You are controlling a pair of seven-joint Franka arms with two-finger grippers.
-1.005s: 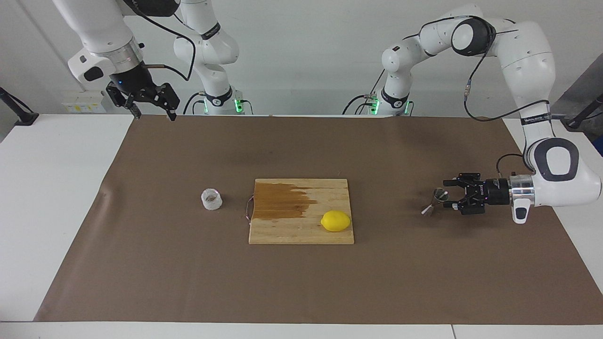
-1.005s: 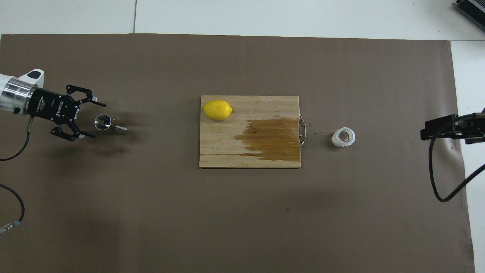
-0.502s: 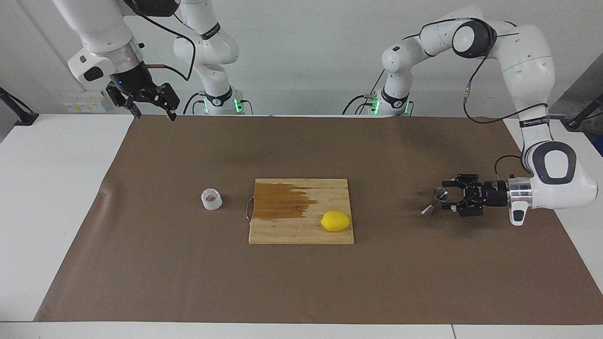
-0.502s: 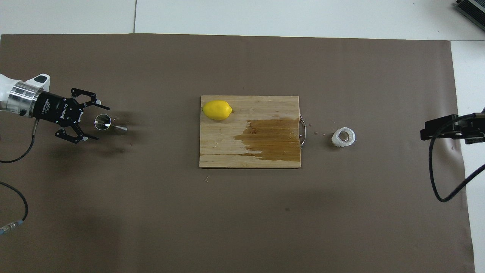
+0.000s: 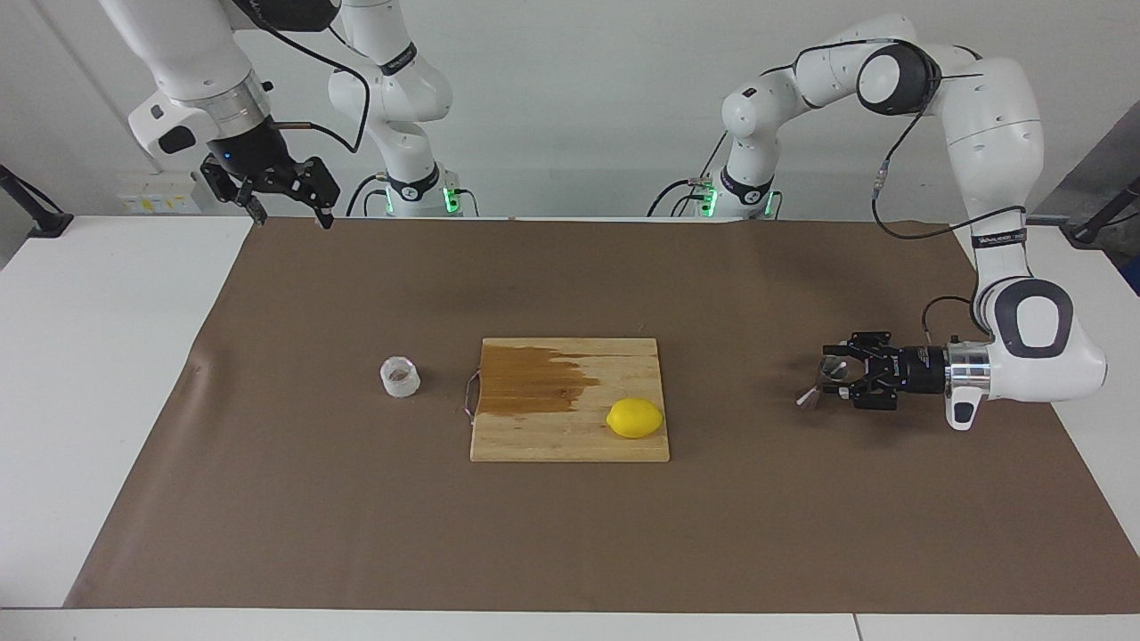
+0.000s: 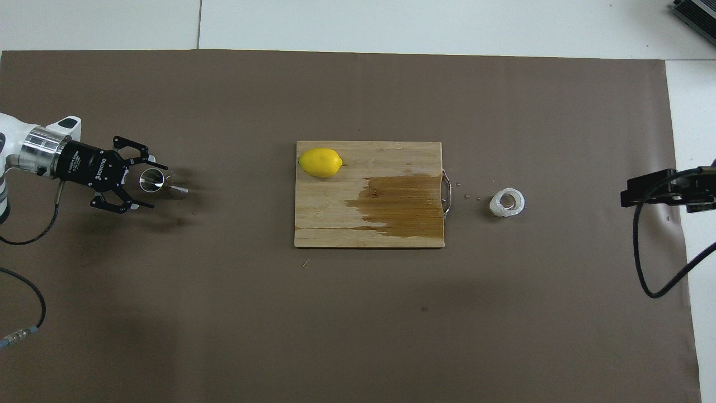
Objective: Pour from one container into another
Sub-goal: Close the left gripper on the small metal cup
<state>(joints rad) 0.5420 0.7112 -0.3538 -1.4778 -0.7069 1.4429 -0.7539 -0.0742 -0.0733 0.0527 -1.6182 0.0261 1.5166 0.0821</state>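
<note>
The steel jigger [image 5: 821,383] [image 6: 152,180] stands on the brown mat toward the left arm's end of the table. My left gripper [image 5: 832,377] [image 6: 158,186] lies low and level with its fingers on either side of the jigger's upper cone, still open with a gap on one side. The translucent ribbed cup [image 5: 400,377] [image 6: 508,202] sits on the mat beside the cutting board, toward the right arm's end. My right gripper [image 5: 289,209] waits raised over the mat's edge by its own base, open and holding nothing.
A wooden cutting board [image 5: 552,436] [image 6: 335,224] with a dark wet patch lies mid-table, a lemon [image 5: 634,417] [image 6: 320,162] on its corner. A few droplets dot the mat between the board's handle and the cup.
My left gripper has slid forward around the jigger and its fingers have narrowed. The right arm, cup and lemon have not moved.
</note>
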